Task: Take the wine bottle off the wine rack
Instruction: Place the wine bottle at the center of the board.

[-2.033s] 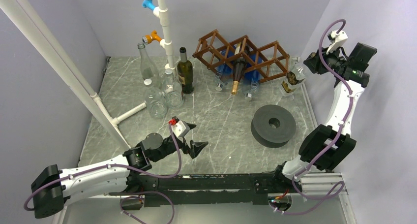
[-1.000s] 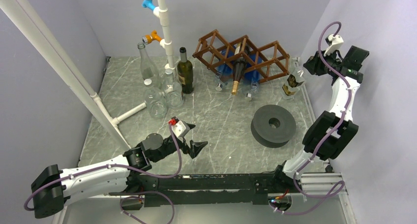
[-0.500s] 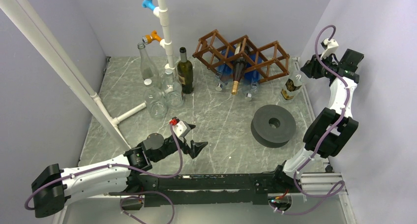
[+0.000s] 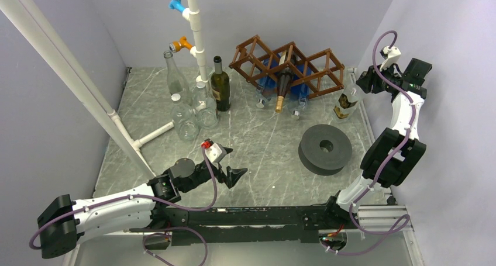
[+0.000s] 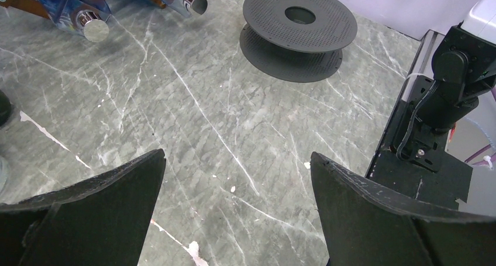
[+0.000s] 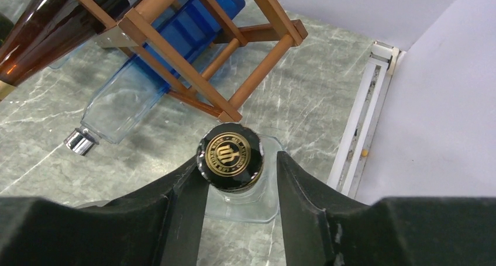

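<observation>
Top view: my right gripper (image 4: 358, 82) hangs over the clear glass bottle with a black-and-gold cap (image 4: 345, 104), which stands on the grey marble surface (image 4: 263, 143) just right of the one brown wooden lattice rack (image 4: 304, 64), already off it. Three bottles lie in the rack: one dark brown bottle (image 4: 283, 85) and two blue-tinted bottles (image 4: 300, 105).

Left wrist: my left gripper (image 5: 237, 161) gapes wide, holding nothing.

Right wrist: my jaws straddle the cap, with a gap showing on one side. I should spread fully and rise straight, lest the bottle tip.
</observation>
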`<state>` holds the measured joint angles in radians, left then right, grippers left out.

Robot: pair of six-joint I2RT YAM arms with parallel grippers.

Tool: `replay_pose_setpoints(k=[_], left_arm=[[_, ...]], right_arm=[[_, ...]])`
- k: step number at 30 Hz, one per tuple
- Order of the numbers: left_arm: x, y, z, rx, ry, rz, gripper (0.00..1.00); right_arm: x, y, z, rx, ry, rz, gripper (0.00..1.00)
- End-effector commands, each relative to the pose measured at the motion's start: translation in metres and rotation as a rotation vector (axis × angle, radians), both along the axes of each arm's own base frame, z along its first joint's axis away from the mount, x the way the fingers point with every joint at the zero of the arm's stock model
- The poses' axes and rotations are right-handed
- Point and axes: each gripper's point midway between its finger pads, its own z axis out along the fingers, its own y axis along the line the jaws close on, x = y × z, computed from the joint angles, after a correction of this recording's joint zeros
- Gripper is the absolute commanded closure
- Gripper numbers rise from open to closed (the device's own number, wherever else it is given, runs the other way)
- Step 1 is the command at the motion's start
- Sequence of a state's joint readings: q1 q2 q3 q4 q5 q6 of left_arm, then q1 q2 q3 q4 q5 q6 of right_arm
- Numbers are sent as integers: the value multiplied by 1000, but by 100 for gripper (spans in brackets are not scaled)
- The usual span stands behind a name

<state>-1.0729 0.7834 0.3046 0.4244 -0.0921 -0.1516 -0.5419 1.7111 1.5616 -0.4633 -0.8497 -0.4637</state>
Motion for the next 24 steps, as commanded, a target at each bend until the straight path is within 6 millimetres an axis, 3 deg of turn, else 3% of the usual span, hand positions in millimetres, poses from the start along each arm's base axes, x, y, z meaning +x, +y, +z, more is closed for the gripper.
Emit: replay_pose_setpoints(k=[1, 11, 16, 24], left_arm=[[1, -1, 16, -65, -18, 5, 1], [1, 0, 16, -72, -18, 6, 1], [0, 0, 18, -79, -17, 3, 1], [-2, 0, 25, -97, -18, -5, 0]], right_arm=[[1, 3, 24, -42, -79, 33, 50], [-5, 9, 35, -43, -97, 44, 31], [-11, 13, 45, -52, -114, 45, 18], [-29, 20, 73, -106, -173, 26, 3]])
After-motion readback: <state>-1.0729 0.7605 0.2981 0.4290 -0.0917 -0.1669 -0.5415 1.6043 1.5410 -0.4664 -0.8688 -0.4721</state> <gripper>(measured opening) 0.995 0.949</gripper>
